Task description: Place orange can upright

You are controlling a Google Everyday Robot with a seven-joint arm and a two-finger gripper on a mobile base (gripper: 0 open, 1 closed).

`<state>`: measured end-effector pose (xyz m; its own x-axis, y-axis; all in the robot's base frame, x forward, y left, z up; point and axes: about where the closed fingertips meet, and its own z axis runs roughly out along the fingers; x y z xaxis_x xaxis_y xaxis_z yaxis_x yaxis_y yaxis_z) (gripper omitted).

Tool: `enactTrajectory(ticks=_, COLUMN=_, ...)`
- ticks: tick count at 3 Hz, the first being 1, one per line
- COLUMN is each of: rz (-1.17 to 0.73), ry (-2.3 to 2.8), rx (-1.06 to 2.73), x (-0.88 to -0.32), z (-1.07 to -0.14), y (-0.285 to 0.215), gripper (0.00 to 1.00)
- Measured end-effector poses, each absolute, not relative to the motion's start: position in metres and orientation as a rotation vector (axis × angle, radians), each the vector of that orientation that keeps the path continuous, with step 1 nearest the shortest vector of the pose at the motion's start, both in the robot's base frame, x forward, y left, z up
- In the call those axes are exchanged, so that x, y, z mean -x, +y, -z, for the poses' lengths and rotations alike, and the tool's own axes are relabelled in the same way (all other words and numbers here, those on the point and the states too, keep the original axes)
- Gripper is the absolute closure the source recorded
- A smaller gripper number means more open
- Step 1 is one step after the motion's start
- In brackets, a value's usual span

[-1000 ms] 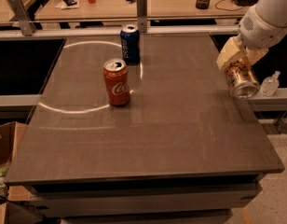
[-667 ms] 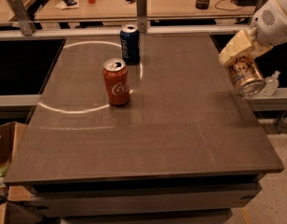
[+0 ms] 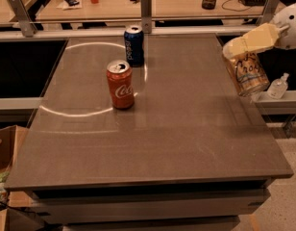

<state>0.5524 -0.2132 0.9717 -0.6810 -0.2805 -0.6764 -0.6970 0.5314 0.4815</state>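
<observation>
Right now my pale yellow two-finger gripper (image 3: pixel 238 48) is clamped on the top of the pale orange-gold metallic can (image 3: pixel 247 74), which hangs tilted in the air by the right edge of the dark grey table (image 3: pixel 177 143). Let go here, it could land askew, topple and roll off that edge. Since a second ago it has swung nearer upright.

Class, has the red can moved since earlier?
No: red can stays front-left of the blue can. End effector holds the orange can by the table's right edge.
</observation>
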Motion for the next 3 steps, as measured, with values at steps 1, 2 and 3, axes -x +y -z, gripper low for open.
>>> enactTrajectory(ticks=1, rz=-1.218, ry=1.989, rx=0.858, x=-0.5332, z=-1.0027, y=-0.1952, gripper=1.00)
enactTrajectory(ticks=2, rz=-1.244, ry=1.945, rx=0.874, x=-0.5305, z=-1.0119, y=-0.1870, gripper=1.00)
enactTrajectory(ticks=3, rz=-1.244, ry=1.945, rx=0.874, x=-0.5305, z=-1.0120, y=-0.1870, gripper=1.00)
